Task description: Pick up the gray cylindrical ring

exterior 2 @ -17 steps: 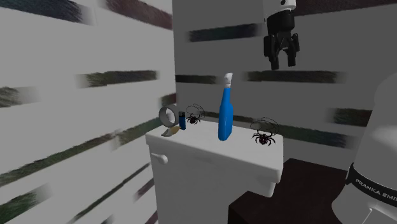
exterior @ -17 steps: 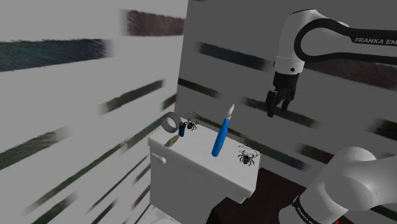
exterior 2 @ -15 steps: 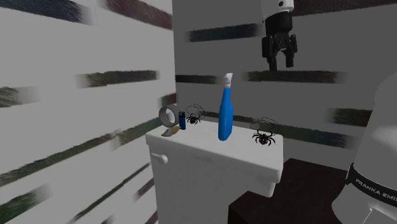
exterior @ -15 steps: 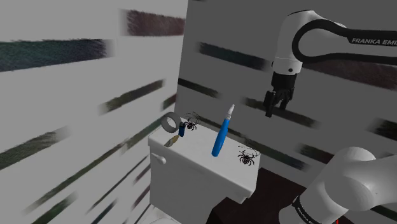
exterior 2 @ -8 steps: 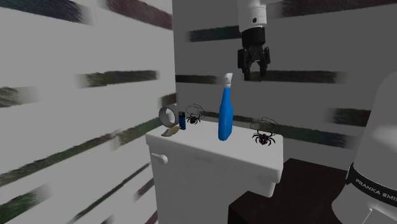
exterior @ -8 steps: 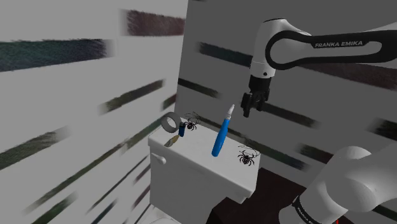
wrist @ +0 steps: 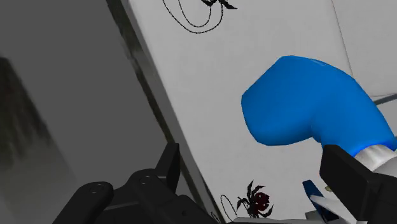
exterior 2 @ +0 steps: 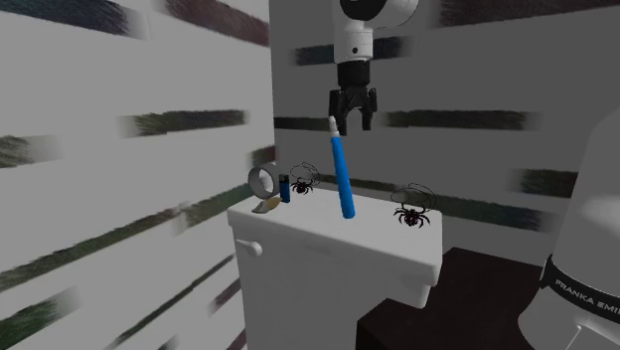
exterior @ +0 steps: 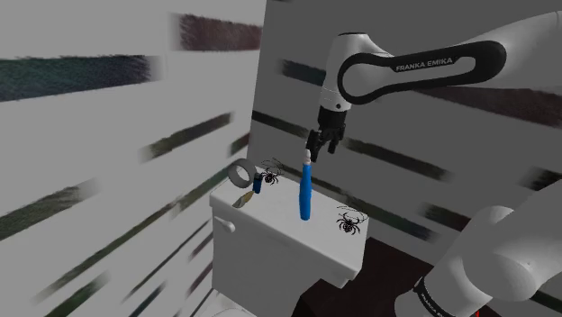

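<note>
Shoulder view, gray ring [exterior: 235, 173] low toward its left, well apart from spread, empty fingers [exterior: 312, 155].

The ring [exterior: 241, 174] is standing on edge at the end of the tank lid [exterior: 288, 239] toward the shoulder view's left. A small curved scrap [exterior: 241, 200] is lying just in front of it, a little canister [exterior: 258, 183] is standing just beside it, and a spider [exterior: 271, 173] is sitting next along. The spray bottle [exterior: 305, 194] is tipping near the lid's middle, a second spider [exterior: 349, 222] is sitting to its right, and the gripper [exterior: 318, 151] is hanging right at the bottle's top.
</note>
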Tool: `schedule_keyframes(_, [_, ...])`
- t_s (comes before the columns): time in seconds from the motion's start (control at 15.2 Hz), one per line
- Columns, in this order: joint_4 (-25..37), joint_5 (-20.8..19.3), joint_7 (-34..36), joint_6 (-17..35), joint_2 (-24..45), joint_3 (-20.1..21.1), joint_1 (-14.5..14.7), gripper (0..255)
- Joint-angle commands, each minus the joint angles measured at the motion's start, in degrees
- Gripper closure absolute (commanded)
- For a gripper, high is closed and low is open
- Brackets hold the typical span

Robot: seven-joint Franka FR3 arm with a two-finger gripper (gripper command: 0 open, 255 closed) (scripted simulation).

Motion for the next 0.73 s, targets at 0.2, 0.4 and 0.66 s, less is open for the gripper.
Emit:
schedule_keyframes(0.2, [5.37, -0.36, 0.00, 4.86, 9.94, 1.58, 1.19, 0])
schedule_keyframes(0.4, [9.79, -0.82, 0.07, 7.22, 15.51, 2.45, 1.98, 0])
schedule_keyframes(0.66, [16.53, -1.78, 0.24, 9.51, 22.93, 3.51, 3.13, 0])
